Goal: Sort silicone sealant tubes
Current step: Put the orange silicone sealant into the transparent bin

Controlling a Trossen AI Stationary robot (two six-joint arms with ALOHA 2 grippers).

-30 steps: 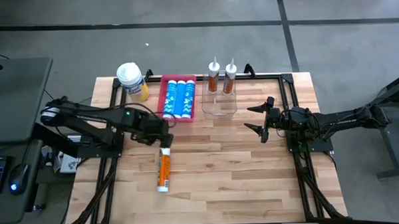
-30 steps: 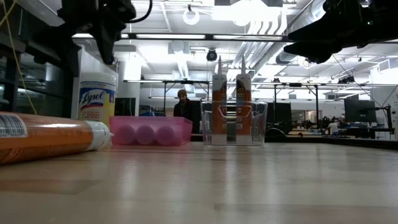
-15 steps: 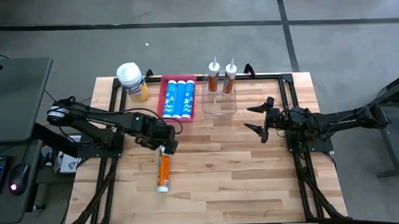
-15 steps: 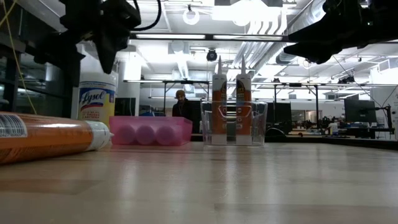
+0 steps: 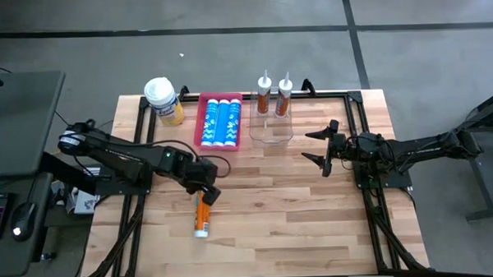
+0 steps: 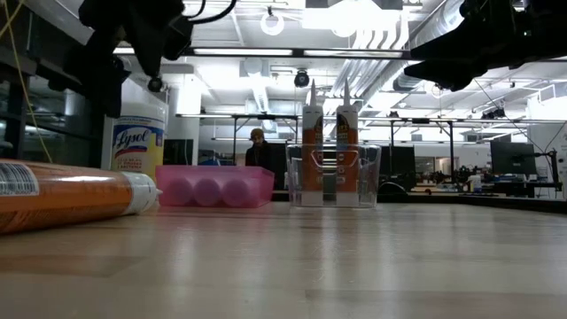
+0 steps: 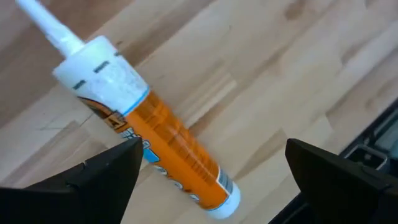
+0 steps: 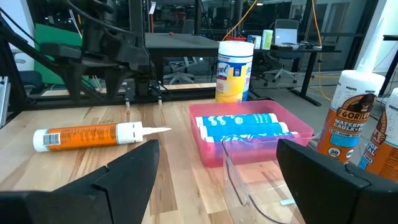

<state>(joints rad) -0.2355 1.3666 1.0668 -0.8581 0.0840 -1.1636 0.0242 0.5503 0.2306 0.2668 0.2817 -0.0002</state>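
Toward the upper left of the high view, a yellow jar (image 5: 164,103) with a white lid stands at the far edge of the wooden table (image 5: 282,228). Just right of it a pink tray (image 5: 219,120) holds the blue tubes (image 5: 220,121), lying side by side with their length running up the frame. Below the tray, left of centre, the left gripper (image 5: 204,192) hangs over the nozzle end of a lone orange tube (image 5: 201,216), which lies flat on the wood with its white nozzle pointing to the upper edge of the frame. In the left wrist view its two dark fingers (image 7: 93,180) stand spread wide on either side of that tube (image 7: 158,138), clear of it and grasping nothing. Right of the pink tray, upper centre, a clear bin (image 5: 271,125) carries two orange tubes (image 5: 275,95) standing upright with nozzles up, against its far side. Farther right, at mid height, the right gripper (image 5: 322,149) hovers over bare wood, well apart from the bin, its fingers splayed open and empty. Across the low view, the lying orange tube (image 6: 62,195) fills the left edge, with the tray and the bin behind it.
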